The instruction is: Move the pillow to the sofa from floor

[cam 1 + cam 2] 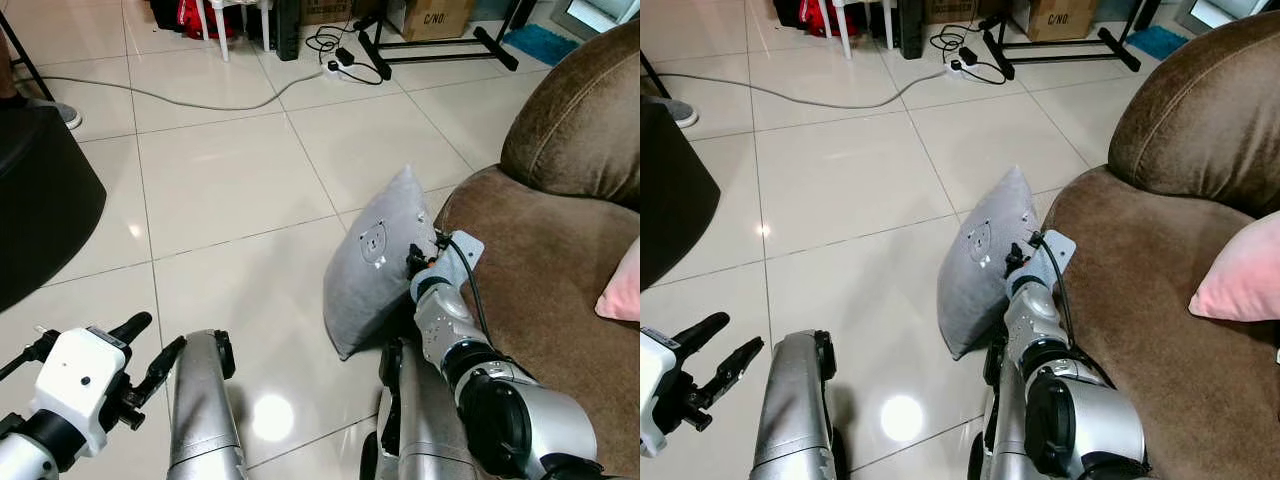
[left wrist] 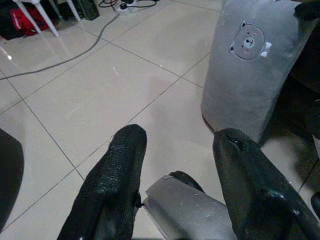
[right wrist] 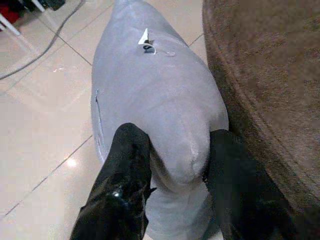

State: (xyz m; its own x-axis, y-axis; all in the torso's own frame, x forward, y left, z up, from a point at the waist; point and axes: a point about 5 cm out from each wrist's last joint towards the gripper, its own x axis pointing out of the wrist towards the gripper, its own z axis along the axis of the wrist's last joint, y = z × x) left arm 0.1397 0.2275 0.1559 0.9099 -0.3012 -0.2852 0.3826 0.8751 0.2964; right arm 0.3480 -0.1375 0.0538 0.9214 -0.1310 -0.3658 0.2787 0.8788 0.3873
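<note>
Nearest, lower left of the head view: my left gripper [image 1: 150, 352] hangs idle over the tile floor [image 1: 230, 180], its 2 black fingers spread wide, nothing between them.

Lower right-centre: my right gripper [image 3: 172, 172] has its 2 fingers either side of the near edge of the grey pillow [image 1: 375, 262], pads pressed into the fabric. I read that as a pinch on 1 soft edge, not a grip on the body.

Pillow stands on edge on the floor, mid-frame, leaning against the sofa [image 1: 540, 260] front.

Risks, my read:
- Fill is soft and the cover smooth, so the pinched edge could compress and slide out on the lift.
- Held by 1 edge, the pillow will likely droop and swing, and could catch the sofa front.
- Right finger sits tight against the sofa fabric; the napped brown pile may drag on it.

Textures: pillow is plump, matte grey, with a small bear print. Sofa is brown, fuzzy, rounded. Pink cushion [image 1: 1240, 280] at right edge. Tiles are glossy and slippery-looking.

Far, top: grey cable [image 1: 180, 98] and power strip [image 1: 345, 62].
</note>
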